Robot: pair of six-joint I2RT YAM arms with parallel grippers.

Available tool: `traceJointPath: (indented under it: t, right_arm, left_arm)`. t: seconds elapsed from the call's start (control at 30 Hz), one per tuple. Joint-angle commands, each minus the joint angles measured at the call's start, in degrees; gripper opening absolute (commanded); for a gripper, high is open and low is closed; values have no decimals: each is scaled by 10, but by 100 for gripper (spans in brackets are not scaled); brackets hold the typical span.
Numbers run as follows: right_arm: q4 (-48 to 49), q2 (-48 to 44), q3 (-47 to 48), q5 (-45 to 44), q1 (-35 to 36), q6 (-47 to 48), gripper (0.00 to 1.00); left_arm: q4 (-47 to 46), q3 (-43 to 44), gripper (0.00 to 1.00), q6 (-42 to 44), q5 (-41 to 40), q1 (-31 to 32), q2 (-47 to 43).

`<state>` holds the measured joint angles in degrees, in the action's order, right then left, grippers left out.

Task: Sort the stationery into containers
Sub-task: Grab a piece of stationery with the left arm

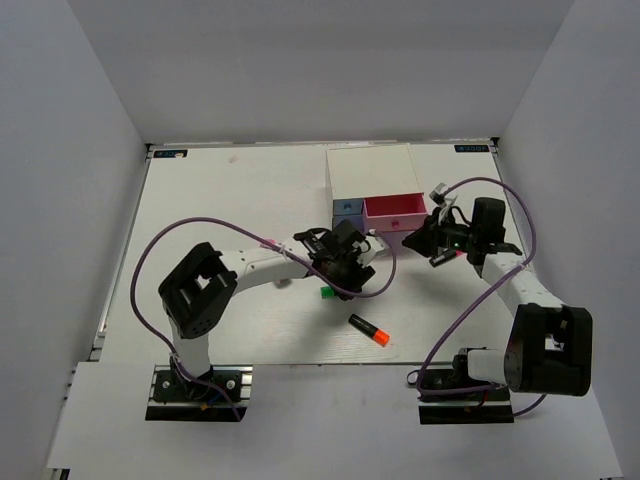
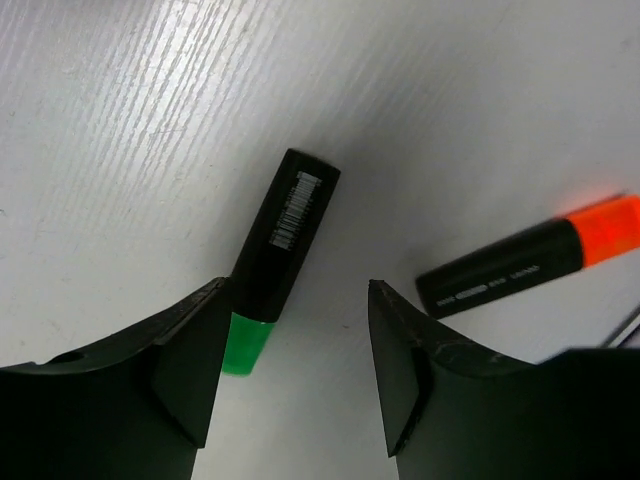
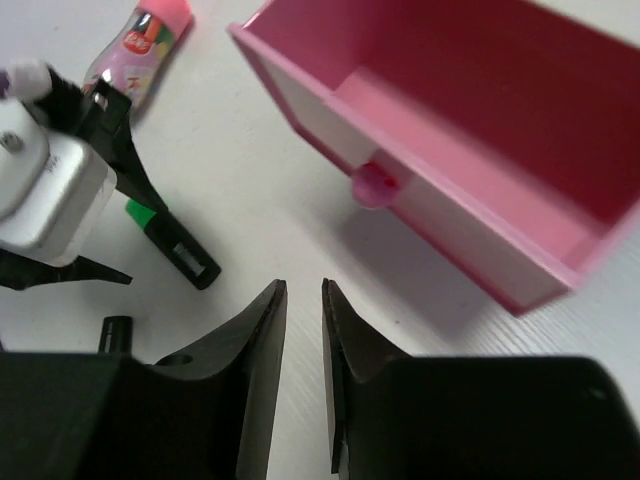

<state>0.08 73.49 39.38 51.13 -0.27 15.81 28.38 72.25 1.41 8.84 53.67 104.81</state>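
A green-capped highlighter (image 2: pixel 285 230) lies on the table, its cap just inside the left finger of my open left gripper (image 2: pixel 295 370); nothing is gripped. Right of it lies the orange-capped highlighter (image 2: pixel 530 265). In the top view the green one (image 1: pixel 326 292) sits below my left gripper (image 1: pixel 345 265), with the orange one (image 1: pixel 369 330) nearer the front. The pink drawer (image 3: pixel 480 130) of the white drawer box (image 1: pixel 370 165) is pulled out and looks empty. My right gripper (image 3: pixel 303 300) hovers before it, jaws a narrow gap apart with nothing between. A stubby pink item (image 3: pixel 140 45) lies beyond the left gripper.
The light-blue drawer (image 1: pixel 347 210) sits left of the pink one. Purple cables loop over the table from both arms. The two grippers are close together in front of the drawer box. White walls surround the table on three sides.
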Motion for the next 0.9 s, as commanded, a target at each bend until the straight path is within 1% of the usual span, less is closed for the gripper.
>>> traceJointPath:
  t: [0.0,0.07,0.13,0.23,0.27,0.3,0.37,0.4,0.47,0.5,0.57,0.6,0.63,0.67,0.8,0.87]
  right_arm:
    - [13,2,31,5,-24,11,27]
    - [12,3,32,12,-35,7,27]
    - [9,2,32,21,-44,4,27]
    - [9,2,31,26,-56,3,27]
    - [10,1,29,27,-57,2,27]
    - [11,1,28,29,-60,1,27]
    - [16,-1,27,32,-65,0,27]
    - [17,-1,29,34,-72,0,27]
    - [17,1,29,36,-76,0,27]
    - [16,0,30,36,-77,4,31]
    - [13,-1,31,28,-83,9,56]
    - [12,-4,32,11,-85,11,71]
    - [12,-5,33,-8,-85,10,90]
    - [21,-7,33,-14,-94,10,90]
    - [22,2,41,-32,-113,22,90]
    - [18,8,58,-38,-122,21,90]
  left_arm:
    - [18,18,67,25,-80,10,14]
    - [18,18,67,25,-98,16,22]
    - [18,25,67,30,-98,16,33]
    - [23,31,62,30,-105,16,50]
    - [23,26,60,30,-105,16,50]
    - [23,25,55,30,-105,16,50]
    - [18,20,50,30,-105,16,50]
    - [18,15,42,25,-99,16,50]
    - [18,15,34,25,-99,21,50]
    - [18,15,30,18,-99,21,50]
    - [12,15,29,13,-94,21,24]
    - [5,15,29,13,-94,21,12]
    - [-2,15,25,13,-88,21,-2]
    - [-9,15,22,7,-88,21,-32]
    - [-53,30,17,7,-97,16,-86]
    - [-61,57,10,7,-97,6,-86]
